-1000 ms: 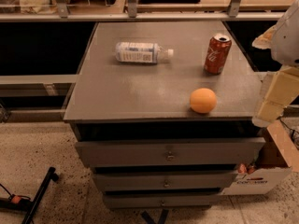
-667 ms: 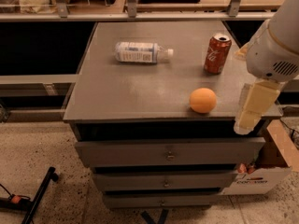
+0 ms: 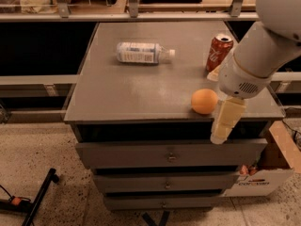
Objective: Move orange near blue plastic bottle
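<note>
The orange sits near the front right edge of the grey cabinet top. The blue plastic bottle lies on its side toward the back middle, its white cap pointing right. My gripper hangs from the white arm that comes in from the upper right. It is just right of the orange and slightly in front of it, its tip above the level of the cabinet's front edge. It does not hold the orange.
A red soda can stands upright at the back right, behind the orange and partly beside my arm. Drawers run down the cabinet front. A cardboard box sits on the floor at right, and a black tool at left.
My arm has swung in from the right edge toward the left and forward, bringing the gripper close beside the orange. The orange, bottle and can have not moved.
</note>
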